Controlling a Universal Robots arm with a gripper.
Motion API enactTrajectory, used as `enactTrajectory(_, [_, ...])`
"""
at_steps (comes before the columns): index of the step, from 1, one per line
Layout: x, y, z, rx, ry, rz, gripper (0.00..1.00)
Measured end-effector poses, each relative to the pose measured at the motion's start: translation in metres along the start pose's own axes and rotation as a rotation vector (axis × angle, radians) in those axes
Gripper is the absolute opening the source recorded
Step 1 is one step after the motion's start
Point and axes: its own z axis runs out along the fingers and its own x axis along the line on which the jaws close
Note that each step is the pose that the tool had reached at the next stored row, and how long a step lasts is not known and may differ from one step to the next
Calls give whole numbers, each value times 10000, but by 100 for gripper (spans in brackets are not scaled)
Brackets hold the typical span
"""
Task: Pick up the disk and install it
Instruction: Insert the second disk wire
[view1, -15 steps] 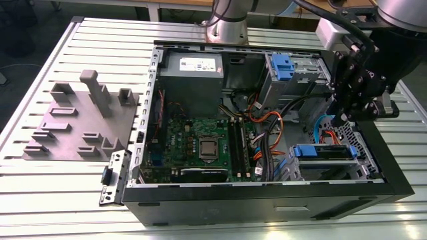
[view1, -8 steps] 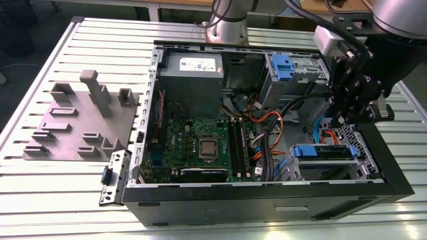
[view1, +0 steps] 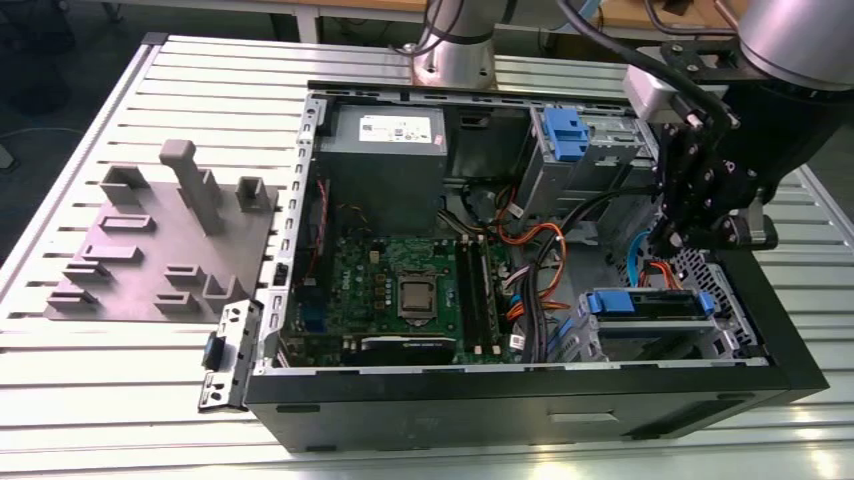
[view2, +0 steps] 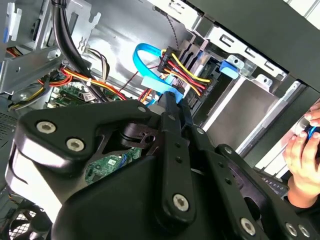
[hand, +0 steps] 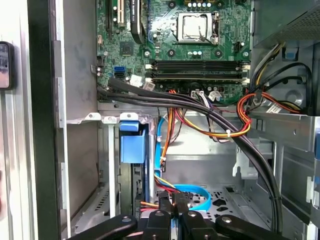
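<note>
One disk (view1: 647, 305) sits blue-railed in the bay at the near corner of the computer case (view1: 534, 400). Just beyond it, inside the case, the tool (hand: 174, 200) hangs beside orange cables (view1: 530, 240), its fingers drawn narrow with a blue cable's connector between them.

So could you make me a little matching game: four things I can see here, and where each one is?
Things:
1. gripper
2. grey power-supply box
3. grey plate with raised blocks
4. processor socket

Places:
A. on the slatted table, outside the computer case, at the exterior view's left
B. on the green board in the middle of the case
C. over the drive bays, at the exterior view's right
D. inside the case, at the end nearest the arm's base

Pairs: 1-C, 2-D, 3-A, 4-B
</note>
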Motion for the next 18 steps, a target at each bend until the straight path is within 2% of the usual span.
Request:
enactTrajectory(4, [49,21,3,20,-46,4,16])
enactTrajectory(10, [103,108,27,89,-53,-25,16])
enactTrajectory(16, [254,129,102,106,-65,-59,16])
enactTrajectory(18, [285,132,126,115,-79,-62,16])
